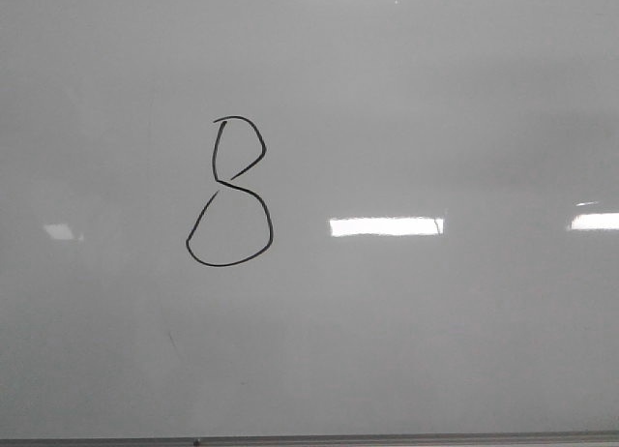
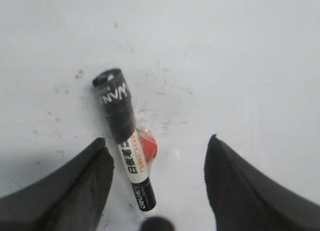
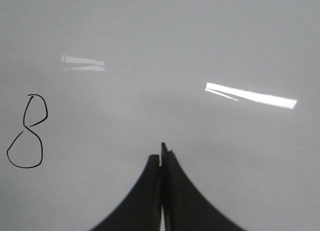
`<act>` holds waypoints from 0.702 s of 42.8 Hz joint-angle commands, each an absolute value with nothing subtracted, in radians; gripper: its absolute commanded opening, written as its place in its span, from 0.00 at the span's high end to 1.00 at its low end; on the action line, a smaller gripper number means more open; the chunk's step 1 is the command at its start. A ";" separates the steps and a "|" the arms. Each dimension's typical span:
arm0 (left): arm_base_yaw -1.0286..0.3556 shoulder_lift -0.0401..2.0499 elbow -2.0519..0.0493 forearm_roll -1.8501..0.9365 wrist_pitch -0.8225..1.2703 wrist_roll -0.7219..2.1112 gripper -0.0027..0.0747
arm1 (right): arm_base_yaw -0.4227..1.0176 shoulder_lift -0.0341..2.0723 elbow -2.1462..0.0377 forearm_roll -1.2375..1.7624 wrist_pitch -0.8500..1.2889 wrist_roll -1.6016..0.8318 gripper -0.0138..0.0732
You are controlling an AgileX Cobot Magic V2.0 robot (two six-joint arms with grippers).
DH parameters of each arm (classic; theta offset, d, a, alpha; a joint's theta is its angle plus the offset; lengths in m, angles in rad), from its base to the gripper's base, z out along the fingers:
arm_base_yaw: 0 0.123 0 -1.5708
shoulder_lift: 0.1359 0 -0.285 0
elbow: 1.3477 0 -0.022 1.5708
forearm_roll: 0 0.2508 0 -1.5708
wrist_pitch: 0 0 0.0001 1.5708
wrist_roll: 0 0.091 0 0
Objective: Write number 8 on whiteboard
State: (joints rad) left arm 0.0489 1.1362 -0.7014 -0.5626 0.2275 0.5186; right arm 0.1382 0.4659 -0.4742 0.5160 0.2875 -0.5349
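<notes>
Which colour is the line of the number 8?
Black, on the pale grey whiteboard; the number 8 shows best in the front view.

A black-and-white marker (image 2: 125, 153) lies on a scuffed white surface (image 2: 240, 66) between the spread fingers (image 2: 75, 191) of the left gripper (image 2: 157, 183); something red (image 2: 148, 145), perhaps a cap, sits beside it.

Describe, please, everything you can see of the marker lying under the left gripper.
The marker lies flat on a pale, ink-smudged surface, apart from both fingers of the open left gripper, which hangs above it. Its far end is a black cap or barrel with white lettering; the middle is white with printed characters and a red patch at one side; the near end is black again, with small white print. It looks plastic. It lies slanted between the fingers, nearer one of them. Nothing grips it.
</notes>
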 commanded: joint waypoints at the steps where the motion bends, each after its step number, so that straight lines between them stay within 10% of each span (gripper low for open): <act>1: 0.052 1.004 -0.693 -0.552 0.172 0.512 0.61 | 0.134 0.467 -0.500 0.520 0.222 -0.538 0.92; 11: 0.052 0.706 -0.506 -0.558 0.161 0.512 0.99 | 0.134 0.366 -0.428 0.553 0.226 -0.538 0.92; 30: 0.052 0.121 -0.292 -0.593 0.158 0.512 0.99 | 0.134 0.130 -0.294 0.563 0.176 -0.538 0.92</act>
